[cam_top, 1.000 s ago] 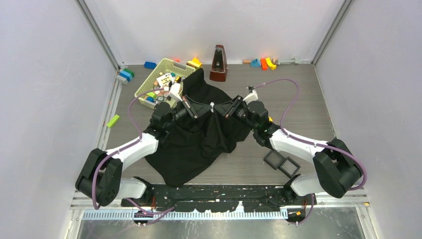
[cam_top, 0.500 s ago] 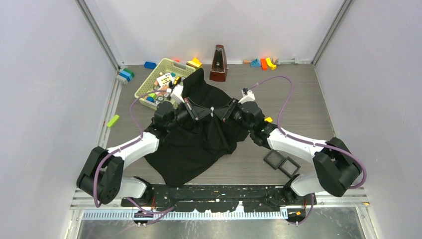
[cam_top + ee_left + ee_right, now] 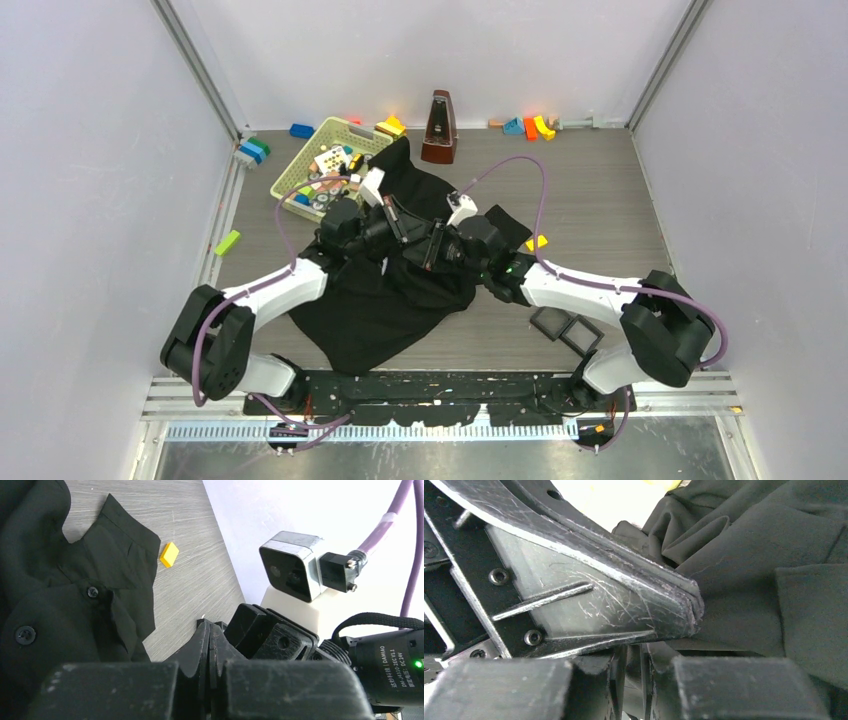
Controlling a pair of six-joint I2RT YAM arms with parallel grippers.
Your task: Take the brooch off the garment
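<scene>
The left end effector [image 3: 693,611] is clenched, its scratched fingertips flat together against a fold of the black garment [image 3: 370,310]; whether cloth is pinched between them cannot be told. The right end effector [image 3: 437,250] meets it tip to tip over the garment's middle, jaws a narrow slit apart in its own wrist view (the slit is too dark to read), so its grip cannot be told. The brooch shows as a small pale sliver just below the left end effector in the top view. Nearest the arm bases, two small black square trays [image 3: 565,328] lie on the worktop [image 3: 610,220], right of the garment. Further out, a yellow block [image 3: 537,241] lies just beside the buttoned collar [image 3: 125,545]. Beyond, a yellow-green basket [image 3: 303,158] of small items sits by the garment's far corner, and a metronome [image 3: 439,128] stands near the back wall
</scene>
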